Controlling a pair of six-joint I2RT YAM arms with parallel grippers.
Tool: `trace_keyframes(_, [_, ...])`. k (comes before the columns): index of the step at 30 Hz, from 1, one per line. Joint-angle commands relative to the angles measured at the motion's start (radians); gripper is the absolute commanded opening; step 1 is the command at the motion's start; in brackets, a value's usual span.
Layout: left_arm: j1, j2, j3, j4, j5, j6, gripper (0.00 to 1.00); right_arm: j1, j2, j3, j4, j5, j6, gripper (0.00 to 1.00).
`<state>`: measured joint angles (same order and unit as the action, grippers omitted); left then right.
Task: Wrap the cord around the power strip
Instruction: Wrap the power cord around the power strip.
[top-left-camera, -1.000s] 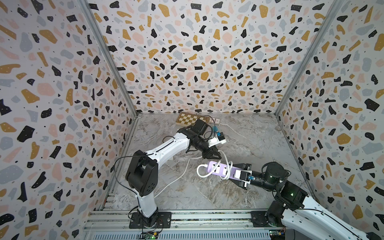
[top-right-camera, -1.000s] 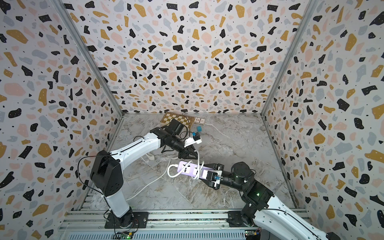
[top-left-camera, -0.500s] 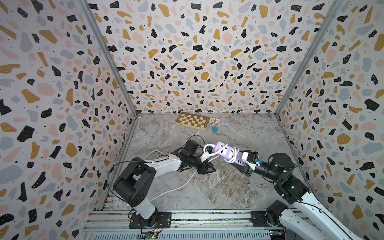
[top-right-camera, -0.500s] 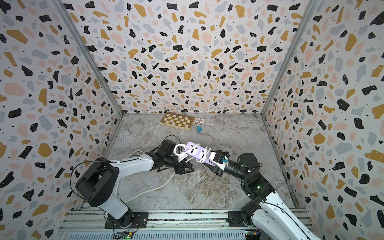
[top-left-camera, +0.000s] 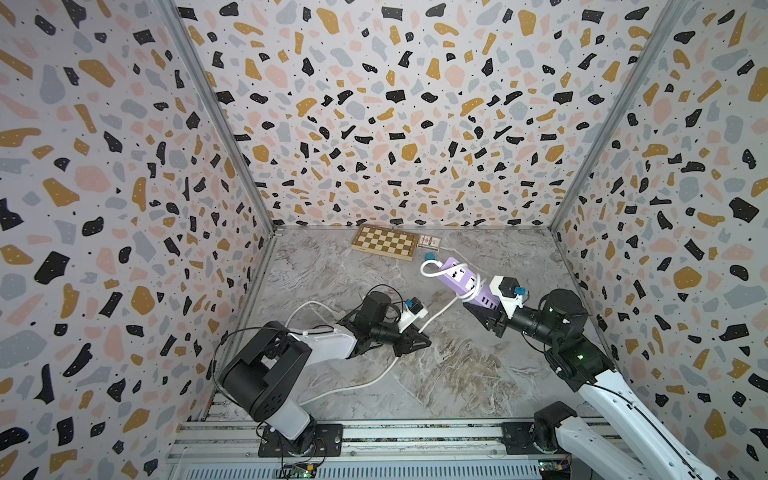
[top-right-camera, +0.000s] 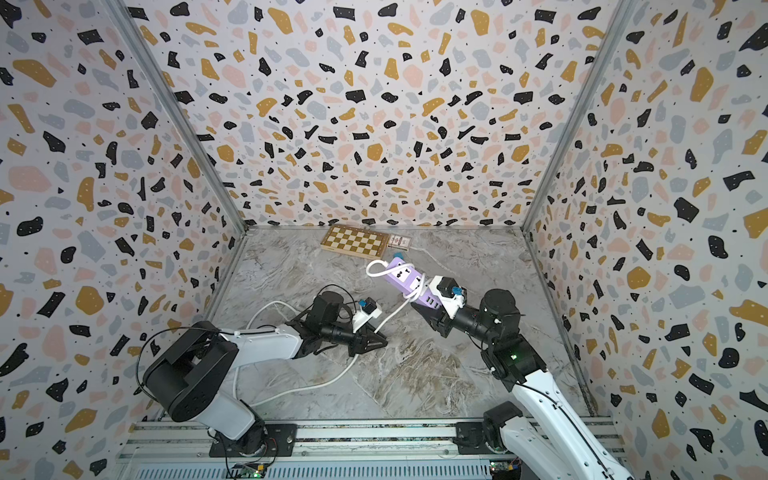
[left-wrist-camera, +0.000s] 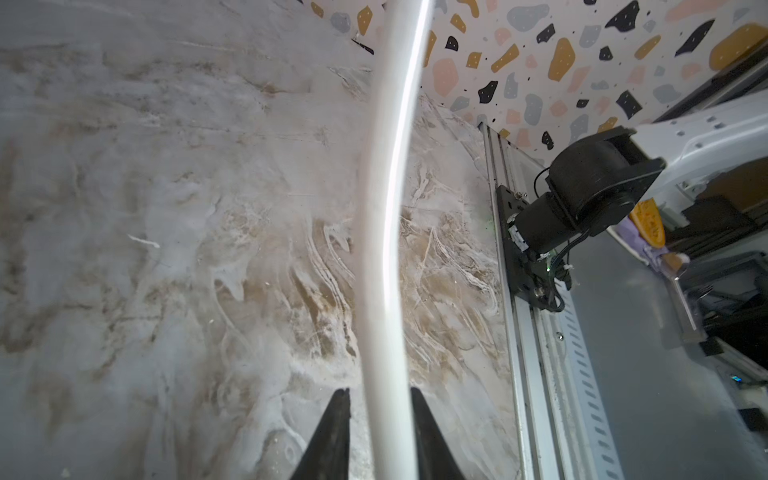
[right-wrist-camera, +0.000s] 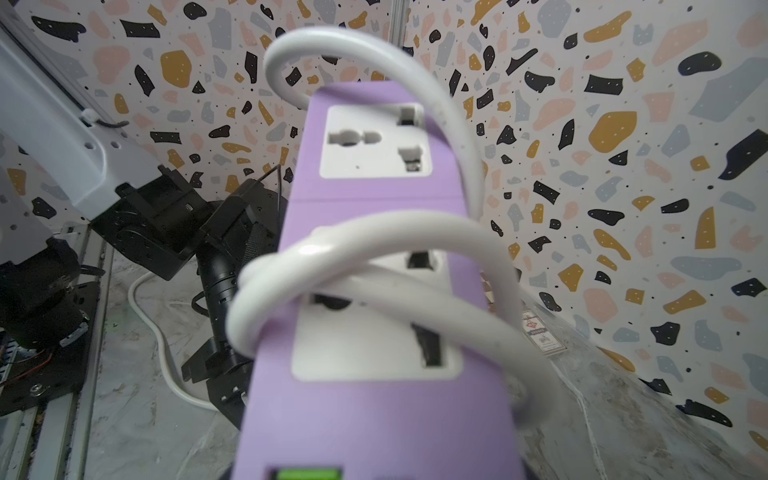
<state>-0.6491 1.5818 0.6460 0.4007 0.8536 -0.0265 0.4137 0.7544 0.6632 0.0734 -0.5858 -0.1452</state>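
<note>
The lilac power strip (top-left-camera: 461, 278) (top-right-camera: 401, 274) hangs tilted above the floor, sockets up. My right gripper (top-left-camera: 484, 309) is shut on its USB end; the strip (right-wrist-camera: 374, 415) hides those fingers in the right wrist view. The white cord (top-left-camera: 440, 309) loops off the far end and crosses the strip's middle (right-wrist-camera: 374, 237). From there it drops to my left gripper (top-left-camera: 424, 338) (top-right-camera: 380, 341), low near the floor. In the left wrist view the cord (left-wrist-camera: 386, 208) runs between the left gripper's (left-wrist-camera: 379, 395) tips, with a thin gap beside one finger. The rest of the cord trails over the floor toward the left arm.
A chessboard (top-left-camera: 386, 242) and a small card box (top-left-camera: 430, 242) lie against the back wall. A teal cube (top-right-camera: 398, 254) sits just behind the strip, and a thin pale string (top-left-camera: 457, 251) lies beside it. Patterned walls close three sides, and a metal rail (top-left-camera: 415, 432) runs along the front.
My left gripper came down and a little toward the front and narrowed around the cord. My right gripper lifted the strip and swung it toward the back.
</note>
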Motion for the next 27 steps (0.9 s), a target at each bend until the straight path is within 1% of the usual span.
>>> trace_keyframes(1, [-0.021, -0.017, -0.003, 0.033, 0.008, 0.0, 0.12, -0.015, -0.001, 0.065, 0.025, 0.043, 0.038, 0.0])
trace_keyframes(2, [-0.03, -0.039, 0.001, 0.004, -0.008, 0.013, 0.08, -0.025, 0.004, 0.069, 0.013, 0.064, 0.045, 0.0])
trace_keyframes(4, [-0.05, -0.104, 0.015, -0.09, -0.062, 0.054, 0.04, -0.053, 0.019, 0.079, -0.028, 0.132, 0.061, 0.0])
trace_keyframes(6, [-0.065, -0.192, 0.032, -0.194, -0.152, 0.098, 0.0, -0.101, 0.032, 0.084, -0.073, 0.172, 0.061, 0.0])
trace_keyframes(8, [-0.07, -0.273, 0.051, -0.267, -0.231, 0.127, 0.0, -0.151, 0.03, 0.072, -0.085, 0.178, 0.068, 0.0])
trace_keyframes(10, [-0.072, -0.341, 0.084, -0.345, -0.275, 0.168, 0.0, -0.19, 0.023, 0.048, -0.084, 0.174, 0.07, 0.0])
trace_keyframes(13, [-0.09, -0.415, 0.17, -0.483, -0.261, 0.248, 0.0, -0.213, 0.036, 0.034, -0.108, 0.176, 0.044, 0.0])
trace_keyframes(16, [-0.148, -0.428, 0.297, -0.652, -0.238, 0.344, 0.0, -0.21, 0.064, 0.02, -0.129, 0.178, 0.015, 0.0])
trace_keyframes(18, [-0.182, -0.407, 0.394, -0.729, -0.219, 0.385, 0.0, -0.187, 0.075, 0.01, -0.155, 0.22, -0.008, 0.0])
trace_keyframes(22, [-0.263, -0.323, 0.635, -0.925, -0.226, 0.511, 0.0, -0.061, 0.071, -0.018, -0.194, 0.318, -0.065, 0.0])
trace_keyframes(24, [-0.281, -0.267, 0.754, -1.029, -0.25, 0.566, 0.0, 0.006, 0.078, -0.027, -0.218, 0.351, -0.091, 0.0])
trace_keyframes(25, [-0.282, -0.24, 0.82, -1.076, -0.28, 0.586, 0.0, 0.037, 0.079, -0.03, -0.233, 0.351, -0.113, 0.0])
trace_keyframes(27, [-0.278, -0.192, 0.919, -1.143, -0.382, 0.638, 0.0, 0.096, 0.066, -0.043, -0.249, 0.368, -0.139, 0.0])
